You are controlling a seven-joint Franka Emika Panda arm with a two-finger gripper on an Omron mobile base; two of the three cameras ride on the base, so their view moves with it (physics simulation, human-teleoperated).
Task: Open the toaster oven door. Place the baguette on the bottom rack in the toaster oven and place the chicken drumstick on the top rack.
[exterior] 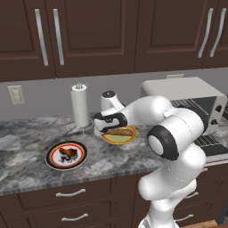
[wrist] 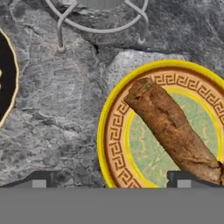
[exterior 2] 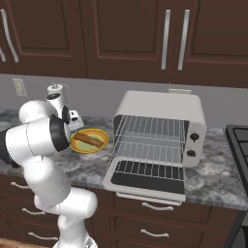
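The baguette (wrist: 175,131) lies slantwise on a yellow plate (wrist: 104,140), which also shows in the left base view as the yellow plate (exterior: 129,139) bearing the baguette (exterior: 121,132). My gripper (wrist: 111,180) hangs open just above the plate's left part, one fingertip over the counter and the other beside the loaf. The chicken drumstick (exterior: 67,153) rests on a black-and-red plate (exterior: 52,162) further left. The toaster oven (exterior 2: 162,109) stands with its door (exterior 2: 147,180) folded down flat. Inside are the top rack (exterior 2: 150,127) and the bottom rack (exterior 2: 151,149), both bare.
A paper towel holder (exterior: 80,106) stands right behind the two plates; its wire base (wrist: 100,26) is close to the hand. A dark stove edge (exterior 2: 240,140) sits right of the oven. Dark wall cabinets hang above the grey stone counter (exterior: 26,138).
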